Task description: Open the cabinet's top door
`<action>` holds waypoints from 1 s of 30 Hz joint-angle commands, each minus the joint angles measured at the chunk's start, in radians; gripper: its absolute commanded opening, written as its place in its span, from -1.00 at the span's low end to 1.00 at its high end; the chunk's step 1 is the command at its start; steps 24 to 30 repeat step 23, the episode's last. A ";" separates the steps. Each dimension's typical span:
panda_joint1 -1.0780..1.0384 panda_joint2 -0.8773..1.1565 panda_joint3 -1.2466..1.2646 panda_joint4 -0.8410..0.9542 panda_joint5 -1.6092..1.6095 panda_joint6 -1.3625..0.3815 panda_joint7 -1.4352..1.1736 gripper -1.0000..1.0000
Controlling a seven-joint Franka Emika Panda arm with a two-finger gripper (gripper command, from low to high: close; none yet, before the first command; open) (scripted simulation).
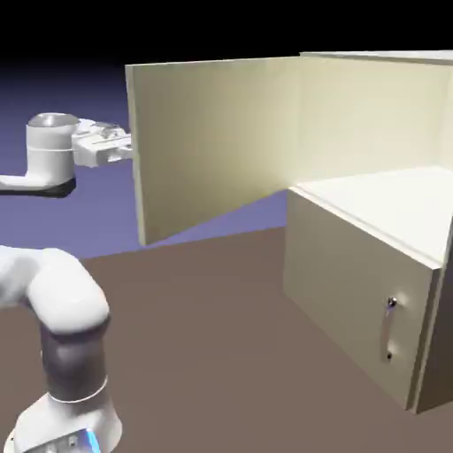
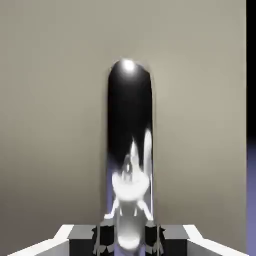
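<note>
Ahead of my jaws: the upper cabinet door, its flat beige front filling most of the hand view.
My gripper: clamped on the shiny bar handle, one fingertip on either side of it.
Handle placement: the bar runs lengthwise up from between my fingertips, with bare panel to both sides; gripping it across its width lets me carry the panel round with me, I judge.
Door position: swung wide from the cabinet, reaching from its hinged edge out to my jaws, so the upper compartment stands exposed.
Arm placement: my hand sits at the panel's free edge, far from the hinge, where a pull should turn it most easily.
Lower door: shut, below and well apart from my jaws, its short handle untouched; the task asks nothing of it.
Exterior view alone: the swing of the panel and the compartment's inside; my fingertips are hidden behind the door there.
Hand view alone: the handle and my grip on it.
Judgement: the opening looks all but done; a small further pull or a careful release would suit, since a sideways slip could nudge the panel.
</note>
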 commanded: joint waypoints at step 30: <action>-0.803 -0.052 0.532 0.822 0.210 -0.510 -0.139 -1.00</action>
